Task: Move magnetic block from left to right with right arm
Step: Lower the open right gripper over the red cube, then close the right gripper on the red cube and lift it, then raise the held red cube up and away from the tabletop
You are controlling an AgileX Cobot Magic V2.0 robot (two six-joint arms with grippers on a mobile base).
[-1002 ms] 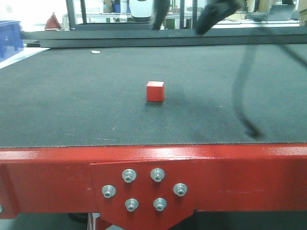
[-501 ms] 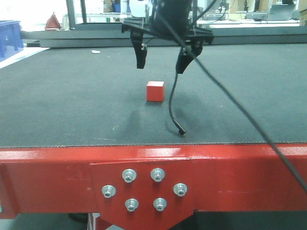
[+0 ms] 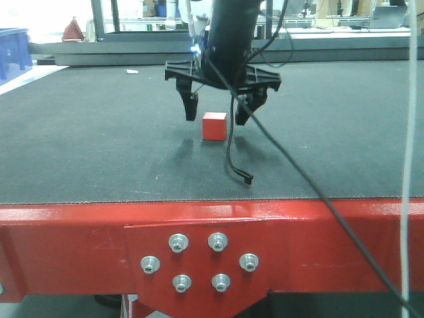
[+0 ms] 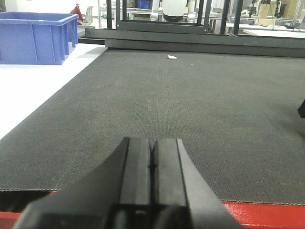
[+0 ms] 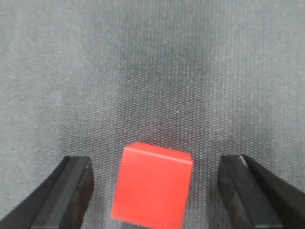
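Here, at the left, the left gripper (image 4: 151,183) is held shut and empty over the near edge of the dark mat (image 4: 190,105), kept out of a job assigned to the other arm. Mid-table, the magnetic block (image 3: 214,126) is seen resting on the mat, not yet lifted. The right gripper (image 3: 216,114) is lowered around it, jaws spread wide, with fingers (image 5: 66,193) set clear of each side so a square pinch can be made. Further right, the right arm's own cable (image 3: 285,159) is hung in the air in front of the mat, a possible snag for the carry.
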